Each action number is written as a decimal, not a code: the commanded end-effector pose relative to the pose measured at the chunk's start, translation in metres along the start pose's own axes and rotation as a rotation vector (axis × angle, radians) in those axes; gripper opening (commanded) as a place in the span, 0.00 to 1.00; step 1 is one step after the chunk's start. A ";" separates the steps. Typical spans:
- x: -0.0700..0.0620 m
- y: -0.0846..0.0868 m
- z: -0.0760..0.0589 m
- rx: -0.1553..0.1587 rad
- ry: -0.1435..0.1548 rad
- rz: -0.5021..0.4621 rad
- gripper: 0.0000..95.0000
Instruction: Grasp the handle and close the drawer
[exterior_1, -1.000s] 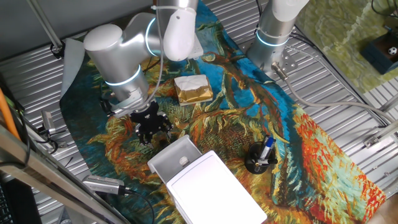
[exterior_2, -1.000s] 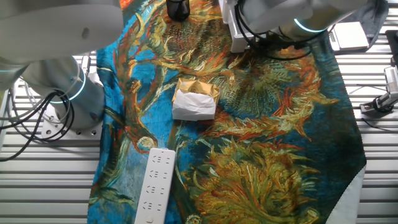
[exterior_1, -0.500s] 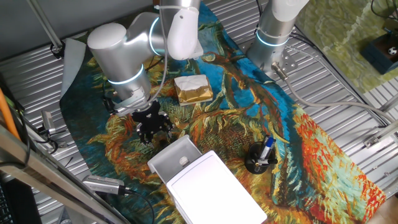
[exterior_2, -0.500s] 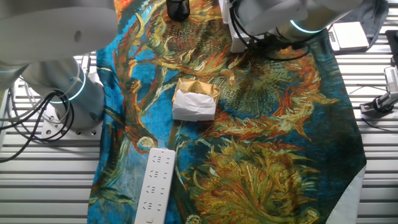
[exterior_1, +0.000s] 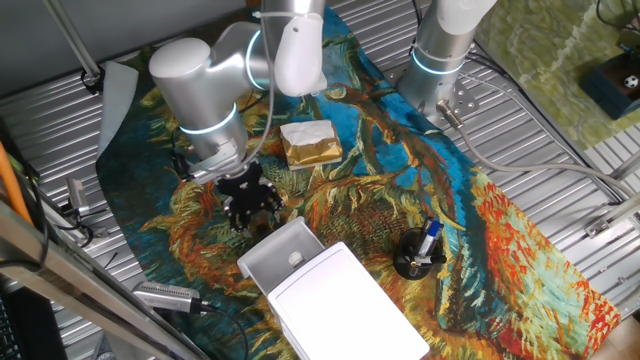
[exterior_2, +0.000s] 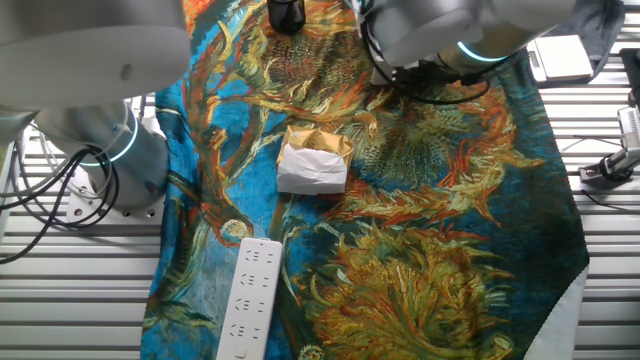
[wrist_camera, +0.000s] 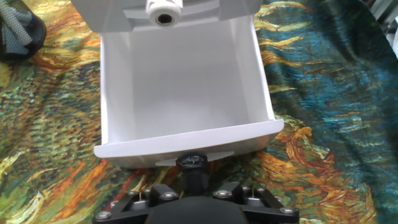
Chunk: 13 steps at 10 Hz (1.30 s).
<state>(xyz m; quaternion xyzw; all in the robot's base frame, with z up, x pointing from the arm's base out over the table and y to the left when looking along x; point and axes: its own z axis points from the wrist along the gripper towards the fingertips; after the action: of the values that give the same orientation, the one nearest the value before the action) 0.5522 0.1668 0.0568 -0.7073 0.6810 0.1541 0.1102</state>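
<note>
drawer (wrist_camera: 186, 81): pulled open and empty, sticking out of the white box (exterior_1: 340, 305) at 10 o'clock; looks like light, stiff, slick plastic.
handle (wrist_camera: 186, 157): tiny knob on the drawer's front face, plainly visible, so pinch there.
gripper (exterior_1: 250, 203): just short of the drawer front, holding nothing; can't tell how wide it's spread.
</note>
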 end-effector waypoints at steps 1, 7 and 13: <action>0.000 -0.002 0.002 0.011 0.001 0.005 0.20; -0.008 -0.001 0.006 0.023 -0.018 0.017 0.00; -0.022 0.005 0.010 0.029 -0.022 0.033 0.00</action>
<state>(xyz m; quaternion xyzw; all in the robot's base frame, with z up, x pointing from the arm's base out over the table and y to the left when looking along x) 0.5459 0.1921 0.0562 -0.6926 0.6935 0.1537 0.1255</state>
